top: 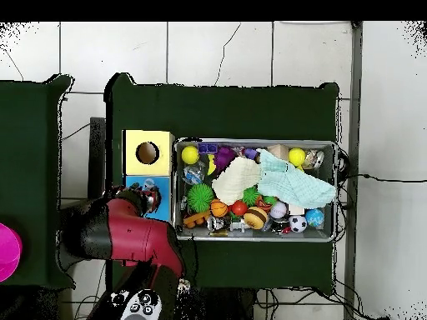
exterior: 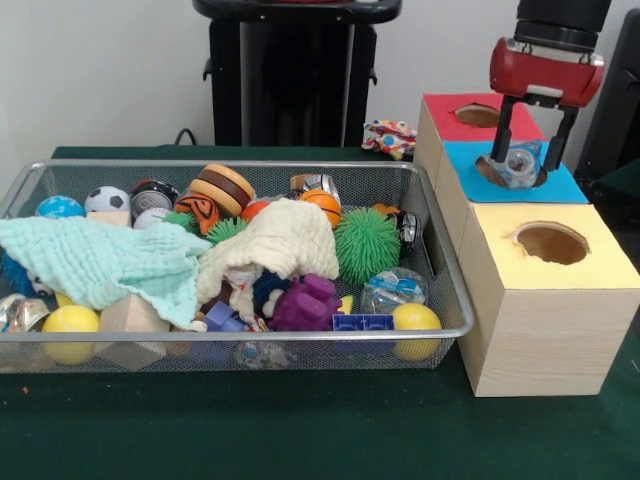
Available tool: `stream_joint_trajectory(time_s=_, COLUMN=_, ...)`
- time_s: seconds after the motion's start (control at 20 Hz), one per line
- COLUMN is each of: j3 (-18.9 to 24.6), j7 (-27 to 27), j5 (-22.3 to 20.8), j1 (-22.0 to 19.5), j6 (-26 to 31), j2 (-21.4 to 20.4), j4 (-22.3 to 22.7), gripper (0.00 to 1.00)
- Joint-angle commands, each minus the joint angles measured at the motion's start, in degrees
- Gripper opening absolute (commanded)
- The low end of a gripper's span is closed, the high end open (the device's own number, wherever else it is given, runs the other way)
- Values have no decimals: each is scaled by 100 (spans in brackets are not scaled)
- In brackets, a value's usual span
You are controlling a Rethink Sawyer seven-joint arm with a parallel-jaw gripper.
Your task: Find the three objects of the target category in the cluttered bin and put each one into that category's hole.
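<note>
The wire mesh bin (exterior: 452, 330) is full of toys and two cloths; it also shows in the overhead view (top: 254, 141). My gripper (exterior: 526, 160) hangs over the hole (exterior: 490, 172) in the blue-topped box (exterior: 560, 185). It is shut on a clear bluish plastic bottle (exterior: 521, 163), whose lower end is at the hole's rim. Another clear bottle (exterior: 393, 290) lies in the bin's right front part, next to a yellow ball (exterior: 415, 320); the overhead view shows it too (top: 193, 173). In the overhead view my arm hides most of the blue top (top: 163, 205) and the gripper (top: 148, 192).
A red-topped box (exterior: 450, 125) stands behind the blue one and a yellow-topped box (exterior: 590, 270) in front, each with a round hole. A mint cloth (exterior: 100, 262) and a cream cloth (exterior: 285, 240) cover part of the toys. A colourful toy (exterior: 390, 138) lies behind the bin.
</note>
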Motion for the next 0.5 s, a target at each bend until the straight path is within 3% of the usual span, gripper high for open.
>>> stream_joint_trajectory(time_s=0.05, j3=330, j7=1426, j5=206, j1=29, j6=237, j2=185, j4=294, gripper=100)
stream_joint_trajectory(time_s=0.4, j3=344, j7=1488, j5=281, j1=46, j6=554, j2=169, j4=284, gripper=100)
stream_joint_trajectory(time_s=0.5, j3=161, j7=1621, j5=303, j1=186, j6=646, j2=297, j4=258, gripper=100)
